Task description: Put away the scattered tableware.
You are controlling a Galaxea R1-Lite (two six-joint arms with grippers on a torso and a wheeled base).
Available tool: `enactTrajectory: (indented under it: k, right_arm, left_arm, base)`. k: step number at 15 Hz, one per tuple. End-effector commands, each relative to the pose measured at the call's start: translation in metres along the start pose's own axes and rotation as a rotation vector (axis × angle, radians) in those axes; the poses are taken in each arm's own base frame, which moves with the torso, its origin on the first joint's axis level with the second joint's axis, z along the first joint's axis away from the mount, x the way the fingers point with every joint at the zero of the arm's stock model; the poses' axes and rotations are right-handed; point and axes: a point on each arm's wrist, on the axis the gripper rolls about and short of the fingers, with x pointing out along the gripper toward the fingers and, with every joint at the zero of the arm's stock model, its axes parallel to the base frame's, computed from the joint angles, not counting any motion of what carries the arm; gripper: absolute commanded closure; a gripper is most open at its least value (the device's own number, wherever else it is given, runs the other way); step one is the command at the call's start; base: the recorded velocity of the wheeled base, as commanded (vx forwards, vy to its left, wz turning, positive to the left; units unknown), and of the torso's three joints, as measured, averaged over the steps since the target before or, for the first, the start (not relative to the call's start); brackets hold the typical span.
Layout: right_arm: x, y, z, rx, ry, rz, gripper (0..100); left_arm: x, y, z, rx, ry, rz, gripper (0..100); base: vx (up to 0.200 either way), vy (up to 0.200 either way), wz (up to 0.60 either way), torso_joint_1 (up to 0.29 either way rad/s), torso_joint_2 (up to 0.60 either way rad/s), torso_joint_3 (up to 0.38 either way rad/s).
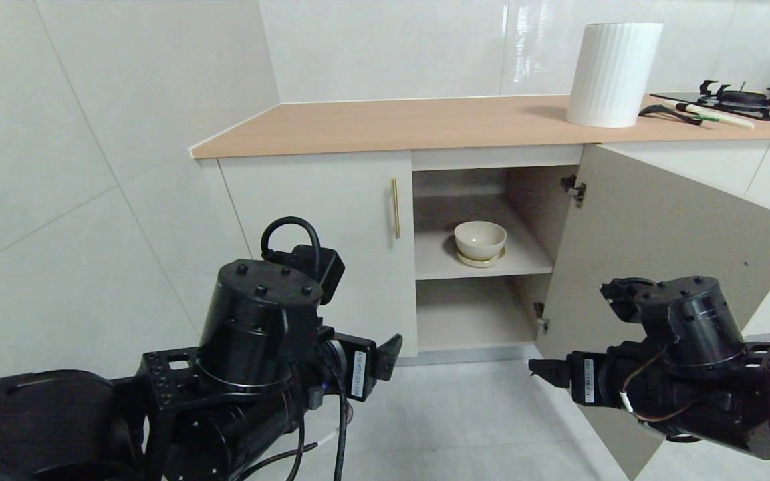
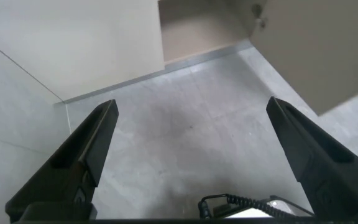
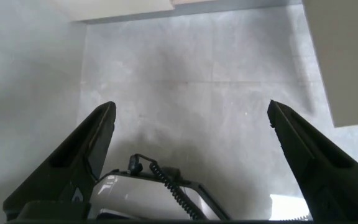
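Currently: left gripper (image 2: 191,134) spread wide and empty, sitting lower left of centre in the head view. Grey floor (image 2: 166,106) lies beyond its fingers.

Right gripper (image 3: 191,134) likewise spread wide and empty, at lower right of the head view, in front of the open door (image 1: 659,254).

Cabinet (image 1: 318,220) stands at mid-frame. Its left door is closed and carries a brass handle (image 1: 396,208); its right door is swung out toward the lower right.

Bowl (image 1: 480,239), cream, sits upright on a saucer (image 1: 480,260) on the upper shelf (image 1: 525,257), at centre frame. Both are well apart from the two grippers.

Counter (image 1: 392,123) runs across the upper frame. A white ribbed canister (image 1: 613,73) stands on it at upper right. A hob (image 1: 749,97) is at the far right edge, with long utensils (image 1: 712,115) lying between canister and hob.
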Motion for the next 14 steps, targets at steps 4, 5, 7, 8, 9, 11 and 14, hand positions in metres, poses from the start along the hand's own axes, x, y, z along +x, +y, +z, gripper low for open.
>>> enactTrajectory:
  k: [4,5,7,8,9,11,14]
  right_arm:
    - [-0.038,-0.013,-0.020,-0.033,0.040,0.006,0]
    - [-0.044,-0.019,-0.026,-0.036,0.059,-0.004,0]
    - [-0.054,-0.026,-0.035,-0.037,0.060,-0.008,0]
    - [-0.056,-0.028,-0.037,-0.037,0.060,-0.008,0]
    - [-0.062,-0.032,-0.041,-0.036,0.059,-0.010,0]
    - [-0.062,-0.034,-0.042,-0.031,0.059,-0.018,0]
    - [-0.062,-0.037,-0.041,-0.020,0.051,-0.047,0]
  left_arm:
    - [0.003,0.000,-0.002,0.005,0.008,0.004,0]
    - [0.003,0.000,-0.002,0.005,0.008,0.004,0]
    - [0.003,0.000,-0.002,0.005,0.009,0.005,0]
    - [0.003,0.000,-0.002,0.005,0.008,0.004,0]
    - [0.003,0.000,-0.002,0.005,0.009,0.005,0]
    - [0.003,0.000,-0.002,0.007,0.009,0.005,0]
    - [0.003,0.000,-0.002,0.006,0.008,0.006,0]
  base:
    - [0.000,0.000,0.00,0.000,0.00,0.000]
    - [0.000,0.000,0.00,0.000,0.00,0.000]
    - [0.000,0.000,0.00,0.000,0.00,0.000]
    - [0.000,0.000,0.00,0.000,0.00,0.000]
    - [0.000,-0.200,0.00,0.002,0.00,0.007]
    - [0.000,-0.200,0.00,0.000,0.00,0.007]
    - [0.000,-0.200,0.00,0.004,0.00,-0.001]
